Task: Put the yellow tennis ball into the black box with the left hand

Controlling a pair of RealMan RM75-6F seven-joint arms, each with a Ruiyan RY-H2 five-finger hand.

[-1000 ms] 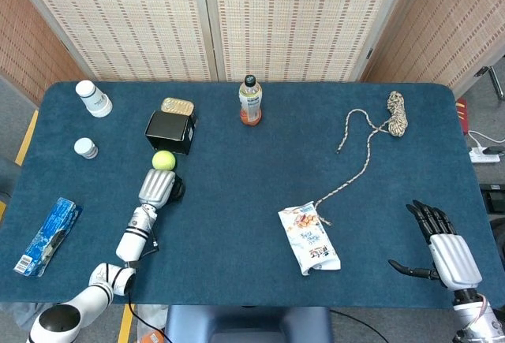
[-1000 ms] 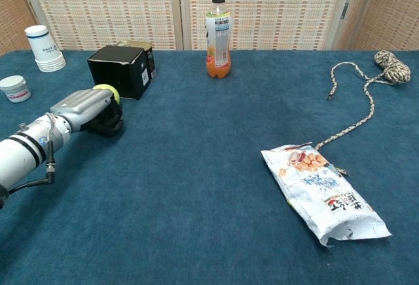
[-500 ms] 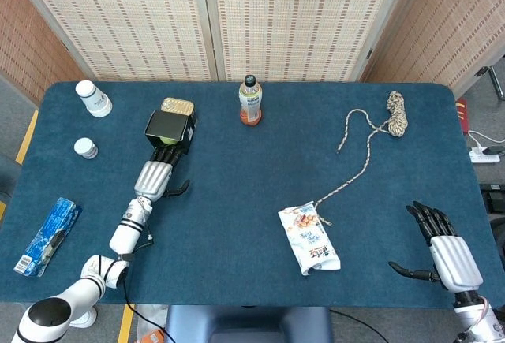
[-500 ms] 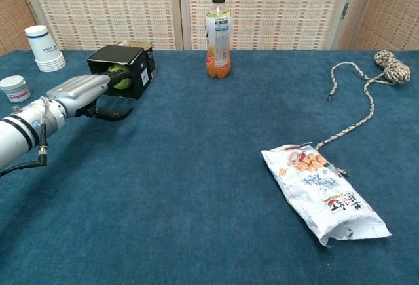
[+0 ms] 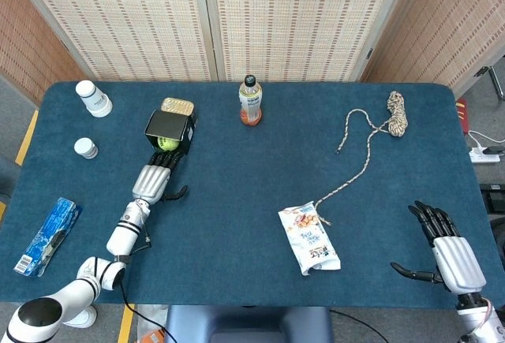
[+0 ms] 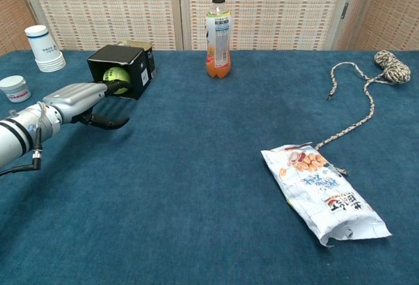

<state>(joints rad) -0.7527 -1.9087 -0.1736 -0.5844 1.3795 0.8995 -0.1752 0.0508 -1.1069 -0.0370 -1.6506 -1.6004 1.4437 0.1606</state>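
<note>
The yellow tennis ball (image 6: 116,75) (image 5: 165,143) lies inside the black box (image 6: 119,56) (image 5: 169,126), which rests on its side with its opening toward me at the table's back left. My left hand (image 6: 82,99) (image 5: 155,178) lies flat just in front of the opening, fingers stretched toward the ball and thumb out to the side, holding nothing. My right hand (image 5: 444,250) hovers at the near right corner, fingers spread and empty; the chest view does not show it.
A gold tin (image 5: 177,106) sits behind the box. An orange drink bottle (image 6: 218,35) stands at back centre. Paper cups (image 6: 44,48) and a small white jar (image 6: 14,88) are at the left, a blue packet (image 5: 49,233) near left, a snack bag (image 6: 324,192) and rope (image 6: 366,95) on the right.
A second ago my left hand was curled behind the ball in front of the box. It pushed the ball into the box, then opened and drew back slightly.
</note>
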